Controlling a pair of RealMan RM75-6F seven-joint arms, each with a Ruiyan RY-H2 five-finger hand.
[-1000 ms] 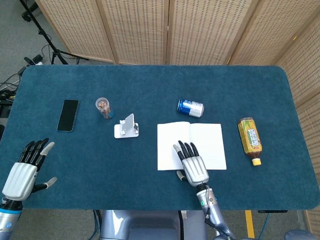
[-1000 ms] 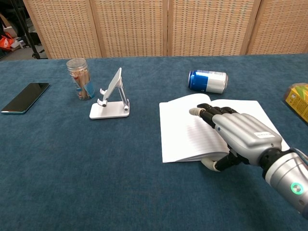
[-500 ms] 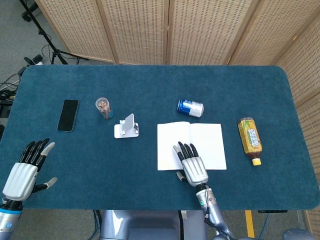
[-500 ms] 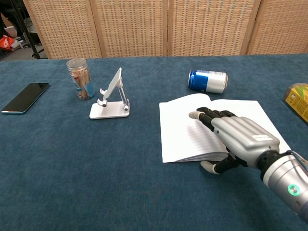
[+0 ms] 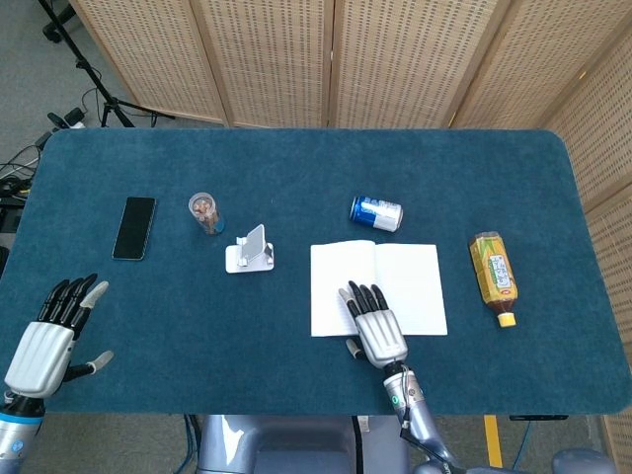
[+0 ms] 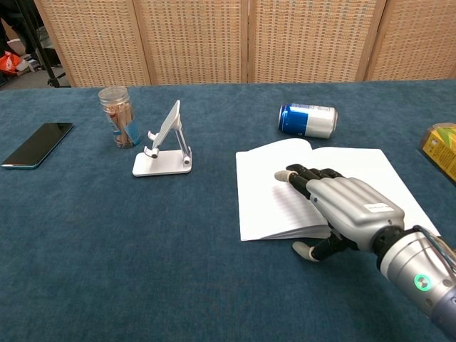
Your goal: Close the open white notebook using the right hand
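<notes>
— Where does the white notebook (image 5: 378, 287) lie?

— Open and flat on the blue counter (image 5: 296, 178), right of centre in the head view, below the fallen can (image 5: 376, 212). Its long axis, spread open, runs left to right; the spine runs away from the robot, and the left leaf bows up near the fold.

— And the hands?

— The right hand (image 6: 340, 209) rests palm-down on the left page, fingers (image 6: 293, 174) stretched out, grasping nothing. The left hand (image 5: 49, 333) hovers spread and empty at lower left.

— How should it handle?

— Probably light and limp: thin paper, a soft cover, likely to slide on the cloth. Best taken at a leaf's outer edge and folded over the spine.
</notes>
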